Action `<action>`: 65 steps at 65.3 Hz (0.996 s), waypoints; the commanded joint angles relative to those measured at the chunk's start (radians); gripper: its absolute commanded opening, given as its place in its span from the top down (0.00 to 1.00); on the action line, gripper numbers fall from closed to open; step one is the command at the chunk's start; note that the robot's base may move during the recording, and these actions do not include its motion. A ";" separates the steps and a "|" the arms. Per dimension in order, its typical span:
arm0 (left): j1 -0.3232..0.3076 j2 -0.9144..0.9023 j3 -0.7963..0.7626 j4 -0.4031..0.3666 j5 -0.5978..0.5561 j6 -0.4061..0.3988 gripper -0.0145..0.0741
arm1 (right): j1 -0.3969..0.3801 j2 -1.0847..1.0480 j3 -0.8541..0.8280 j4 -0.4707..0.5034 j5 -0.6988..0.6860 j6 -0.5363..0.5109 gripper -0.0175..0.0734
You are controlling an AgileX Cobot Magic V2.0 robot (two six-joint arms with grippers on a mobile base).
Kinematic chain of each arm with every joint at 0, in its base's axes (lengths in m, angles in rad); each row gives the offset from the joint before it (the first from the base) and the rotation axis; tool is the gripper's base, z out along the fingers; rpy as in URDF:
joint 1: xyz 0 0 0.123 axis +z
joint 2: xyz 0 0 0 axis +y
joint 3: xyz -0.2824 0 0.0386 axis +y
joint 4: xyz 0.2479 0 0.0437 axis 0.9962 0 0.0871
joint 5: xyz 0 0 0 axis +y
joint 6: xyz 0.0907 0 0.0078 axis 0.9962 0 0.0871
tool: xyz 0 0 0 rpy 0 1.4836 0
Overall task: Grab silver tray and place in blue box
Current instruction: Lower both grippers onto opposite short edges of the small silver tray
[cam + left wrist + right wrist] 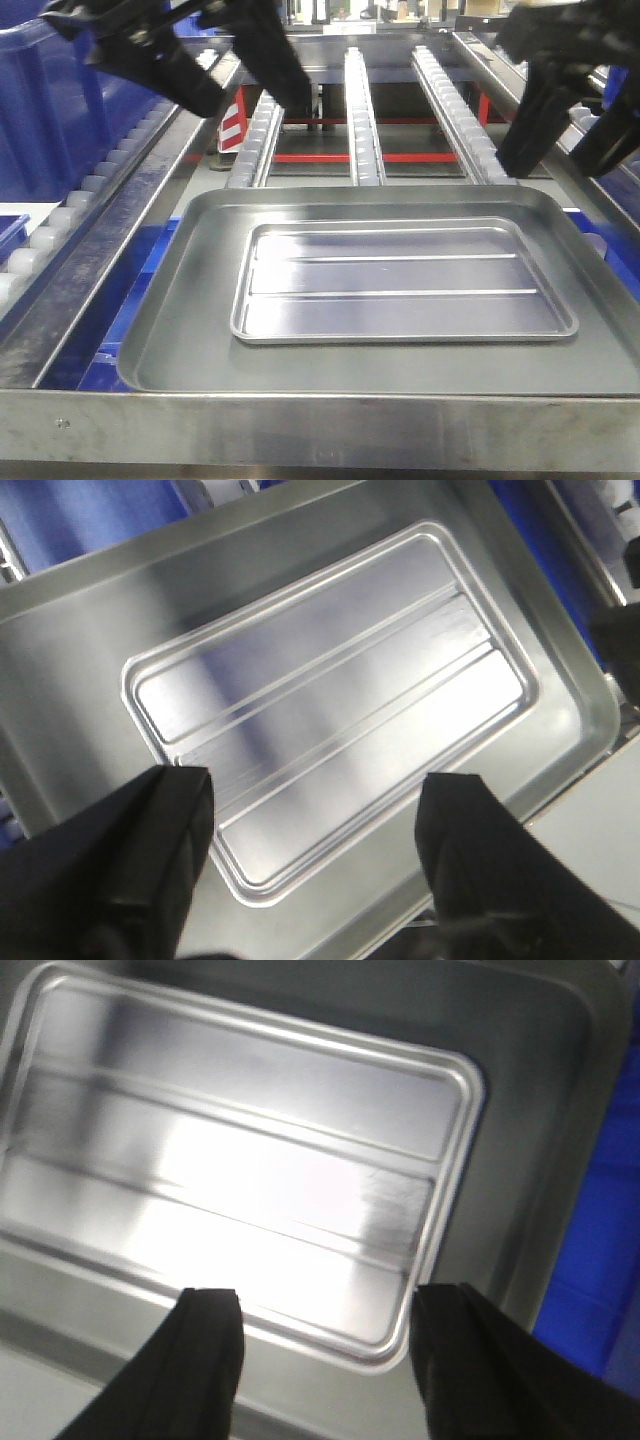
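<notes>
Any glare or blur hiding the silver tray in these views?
Front view: silver tray evenly lit, ridges sharp. Left wrist view: glare washes out one end, left fingers soft and dark. Right wrist view: bright glare across the tray floor, whole frame slightly blurred.

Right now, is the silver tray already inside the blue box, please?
No, the silver tray lies flat in the larger grey tray, apart from the blue box at left.
</notes>
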 commanded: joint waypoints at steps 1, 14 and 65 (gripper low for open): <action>-0.008 0.020 -0.101 0.055 0.039 -0.096 0.44 | -0.030 0.018 -0.063 0.004 -0.021 0.014 0.28; -0.008 0.152 -0.241 0.298 0.288 -0.476 0.45 | -0.061 0.089 -0.105 -0.010 -0.012 0.017 0.28; -0.027 0.407 -0.349 0.331 0.290 -0.601 0.45 | -0.061 0.284 -0.131 -0.108 -0.065 0.115 0.28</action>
